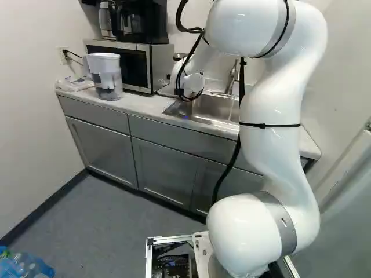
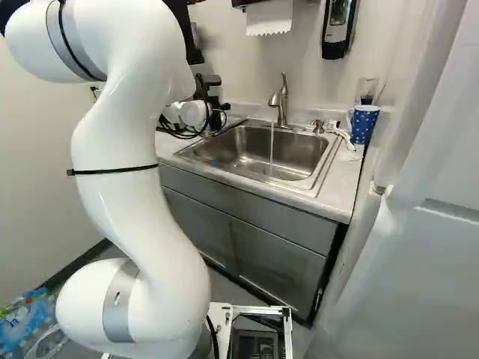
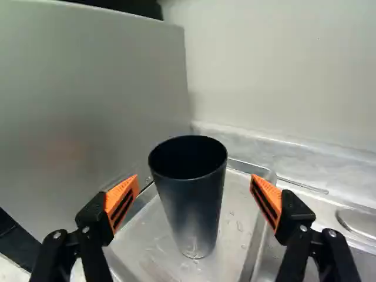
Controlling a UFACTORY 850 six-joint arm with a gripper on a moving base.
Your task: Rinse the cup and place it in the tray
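At the sink's left end in the right base view is my gripper (image 2: 215, 118), small and partly hidden behind the wrist. The wrist view shows my gripper (image 3: 195, 178) open wide, an orange pad on either side of the dark cup (image 3: 191, 205), with a gap at each side. The cup stands upright, mouth up, on the metal tray (image 3: 235, 220), which has water drops on it. Water runs from the faucet (image 2: 281, 101) into the sink (image 2: 299, 153).
A microwave (image 1: 136, 62) stands left of the tray, its side wall close beside the gripper. A water pitcher (image 1: 105, 75) is on the counter (image 1: 139, 104). Right of the sink are a blue dotted cup (image 2: 364, 123) and a white brush (image 2: 340, 134). Bottles (image 1: 26, 265) lie on the floor.
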